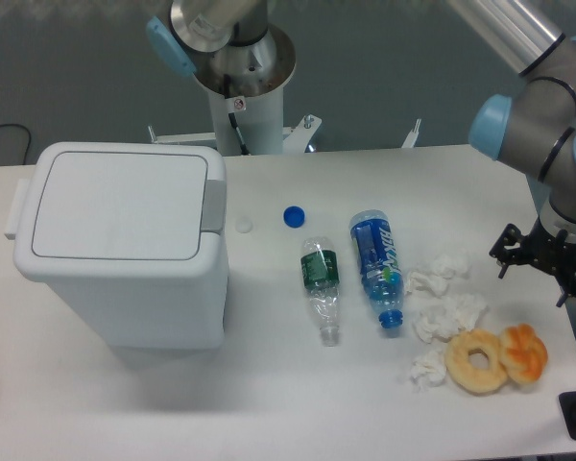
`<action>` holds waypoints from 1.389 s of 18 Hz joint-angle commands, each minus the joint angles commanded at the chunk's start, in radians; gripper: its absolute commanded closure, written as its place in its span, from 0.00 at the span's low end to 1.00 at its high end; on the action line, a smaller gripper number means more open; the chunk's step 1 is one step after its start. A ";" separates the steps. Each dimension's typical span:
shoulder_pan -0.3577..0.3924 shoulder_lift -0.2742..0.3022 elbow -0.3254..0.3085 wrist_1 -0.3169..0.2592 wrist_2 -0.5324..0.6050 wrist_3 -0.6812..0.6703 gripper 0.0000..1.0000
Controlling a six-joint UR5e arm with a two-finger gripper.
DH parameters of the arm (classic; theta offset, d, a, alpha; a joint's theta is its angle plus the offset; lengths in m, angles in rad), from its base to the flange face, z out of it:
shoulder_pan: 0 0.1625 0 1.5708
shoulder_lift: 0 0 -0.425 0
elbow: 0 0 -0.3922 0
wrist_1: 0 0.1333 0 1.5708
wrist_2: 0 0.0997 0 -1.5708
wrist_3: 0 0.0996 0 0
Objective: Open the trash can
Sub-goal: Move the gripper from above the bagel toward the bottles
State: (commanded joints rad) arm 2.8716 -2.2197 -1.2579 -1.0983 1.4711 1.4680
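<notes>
A robotics lab: a cluttered white desk [269,403] before a plain grey wall [67,67], with the robot arm's pedestal [250,115] bolted at its far edge.

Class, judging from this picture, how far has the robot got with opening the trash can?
Nothing looks done: the trash can has its lid flat and shut. The gripper hangs at the table's far right, holding nothing visible. Left: reach the grey tab and open the lid.

light: bright, even, from overhead | shadows: soft, faint beneath the trash can [125,250] | glare: mild on white surface [269,403] | focus: slightly soft throughout
</notes>
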 joint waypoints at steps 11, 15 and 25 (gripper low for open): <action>-0.006 0.018 -0.032 0.003 0.000 -0.093 0.00; -0.020 0.031 -0.034 0.008 0.006 -0.139 0.00; -0.169 0.227 -0.170 -0.002 -0.034 -0.506 0.00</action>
State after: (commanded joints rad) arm 2.7030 -1.9927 -1.4281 -1.0998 1.4375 0.9623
